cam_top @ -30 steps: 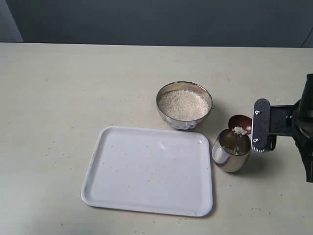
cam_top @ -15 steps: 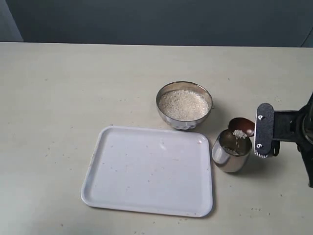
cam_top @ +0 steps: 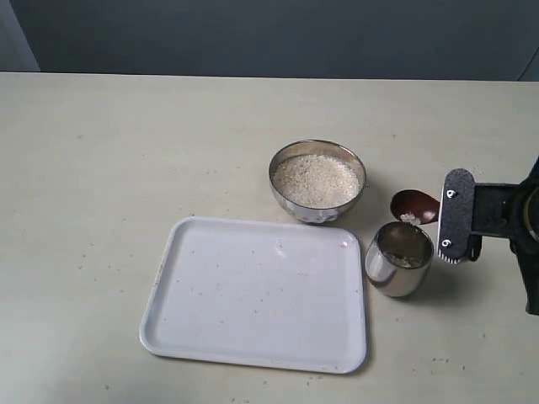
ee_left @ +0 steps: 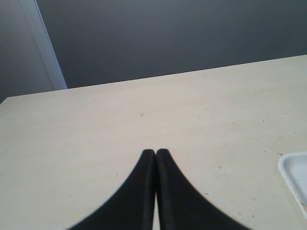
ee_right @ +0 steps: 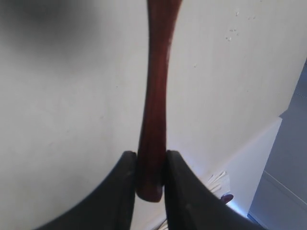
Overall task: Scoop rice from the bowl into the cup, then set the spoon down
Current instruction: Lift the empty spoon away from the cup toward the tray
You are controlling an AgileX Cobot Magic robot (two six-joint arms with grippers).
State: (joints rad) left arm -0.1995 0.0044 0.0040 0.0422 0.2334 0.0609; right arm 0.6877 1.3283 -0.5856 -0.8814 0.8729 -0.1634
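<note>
The steel bowl point(cam_top: 317, 179) holds a heap of white rice point(cam_top: 316, 180) behind the tray. To its right stands the steel cup point(cam_top: 397, 257) with some grains inside. The reddish-brown spoon point(cam_top: 413, 206) hangs tilted over the cup's far rim, a few grains still on its scoop. My right gripper point(cam_top: 456, 227) is shut on the spoon's handle point(ee_right: 152, 143), right of the cup. The left gripper point(ee_left: 155, 152) is shut with nothing in it, over bare table; it is out of the exterior view.
A white tray point(cam_top: 253, 295) lies in front of the bowl, left of the cup; its corner point(ee_left: 295, 177) shows in the left wrist view. The beige table point(cam_top: 126, 168) runs to a dark back wall.
The spoon has tipped over the cup and most of its rice has fallen in. The right gripper stayed about where it was.
</note>
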